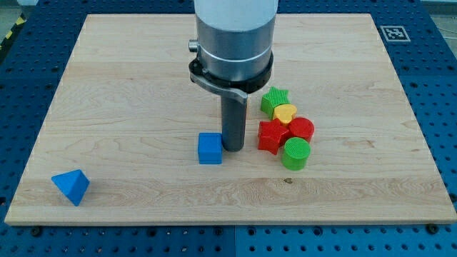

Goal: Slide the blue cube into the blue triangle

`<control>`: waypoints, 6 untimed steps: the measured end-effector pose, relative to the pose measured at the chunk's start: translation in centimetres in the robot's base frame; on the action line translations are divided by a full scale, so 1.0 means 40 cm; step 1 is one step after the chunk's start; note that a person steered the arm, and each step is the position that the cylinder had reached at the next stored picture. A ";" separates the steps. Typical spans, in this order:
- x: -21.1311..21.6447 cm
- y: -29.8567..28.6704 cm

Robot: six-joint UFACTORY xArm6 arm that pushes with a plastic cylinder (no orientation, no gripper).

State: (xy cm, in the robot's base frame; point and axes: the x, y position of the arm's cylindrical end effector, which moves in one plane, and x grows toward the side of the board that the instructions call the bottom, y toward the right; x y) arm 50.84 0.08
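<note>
The blue cube [210,148] sits on the wooden board [143,86] a little below the middle. The blue triangle [71,186] lies near the board's bottom left corner, far to the left of the cube. My tip [233,146] is the lower end of the dark rod, just to the right of the blue cube, touching or almost touching its right side. The arm's grey body rises above it to the view's top.
A cluster of blocks lies right of my tip: a green star [274,100], a yellow heart [285,113], a red cylinder [302,129], a red star [272,135] and a green cylinder [295,153]. Blue pegboard surrounds the board.
</note>
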 end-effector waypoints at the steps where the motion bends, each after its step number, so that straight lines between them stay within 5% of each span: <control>1: -0.019 -0.010; 6: -0.085 -0.142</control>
State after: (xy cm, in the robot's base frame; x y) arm 47.44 -5.62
